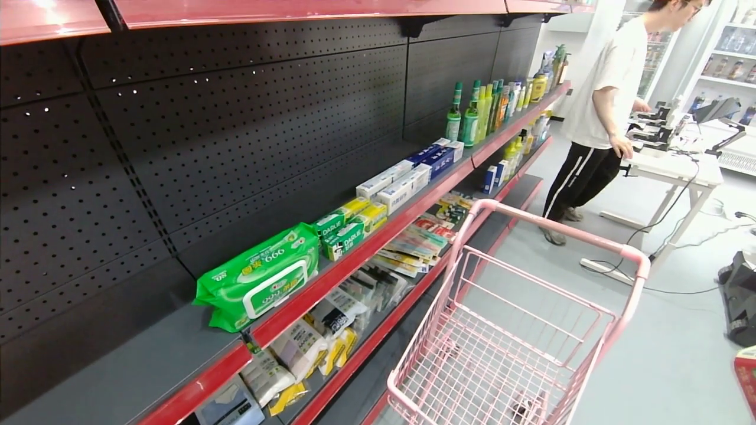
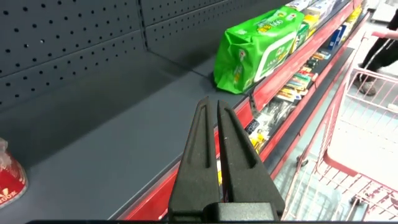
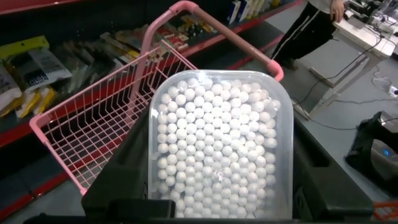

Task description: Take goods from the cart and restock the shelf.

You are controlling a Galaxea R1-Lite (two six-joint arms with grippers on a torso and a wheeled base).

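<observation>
head view: shelf w/ red front edges and black pegboard back is seen running from near left to far right. a green wipes pack is laid on the middle board, its front at the red edge. farther right on the same board, green and yellow toothpaste boxes are lined up. then come white and blue boxes, then green bottles stood upright toward the far end. flat packets are stacked on the lower board. the pink wire cart is parked just right of the shelf, handle at its far end.

left wrist view: l gripper is held over the red front edge of the middle board. its two black fingers are pressed together w/ only a thin slit btwn them, and nothing is held. the wipes pack is seen farther along the board, well apart from the fingertips. a red packet is seen on the board, toward the pegboard side, cut by the frame edge. part of the cart is seen beyond the shelf edge.

right wrist view: r gripper is clamped on a clear tub packed w/ small white balls. black gripper parts are seen hard against both long sides of the tub; the fingertips are hidden by it. the tub is held up off any surface, w/ the cart seen below and beyond it and the shelf's lower boards past that.
</observation>
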